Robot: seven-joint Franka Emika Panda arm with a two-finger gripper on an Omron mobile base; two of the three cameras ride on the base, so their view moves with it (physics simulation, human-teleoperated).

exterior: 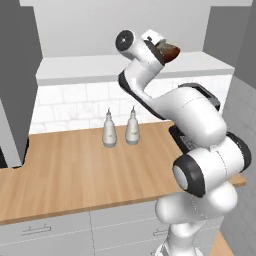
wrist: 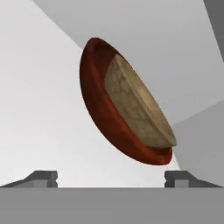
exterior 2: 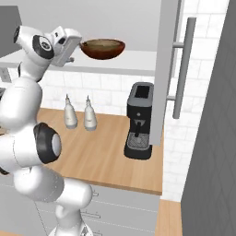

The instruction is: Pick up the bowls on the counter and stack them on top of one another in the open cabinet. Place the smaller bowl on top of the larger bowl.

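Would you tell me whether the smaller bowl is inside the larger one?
Yes: the smaller bowl sits nested in the larger bowl.

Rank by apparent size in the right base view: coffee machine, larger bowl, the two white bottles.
1. coffee machine, largest by far.
2. larger bowl, wide but shallow, up on the open cabinet shelf.
3. left white bottle and right white bottle: they look alike, so no ranking between them.

fingers (wrist: 43,178) spread wide, stacked bowls (wrist: 127,118) ahead, bare shelf (exterior 2: 138,62) around
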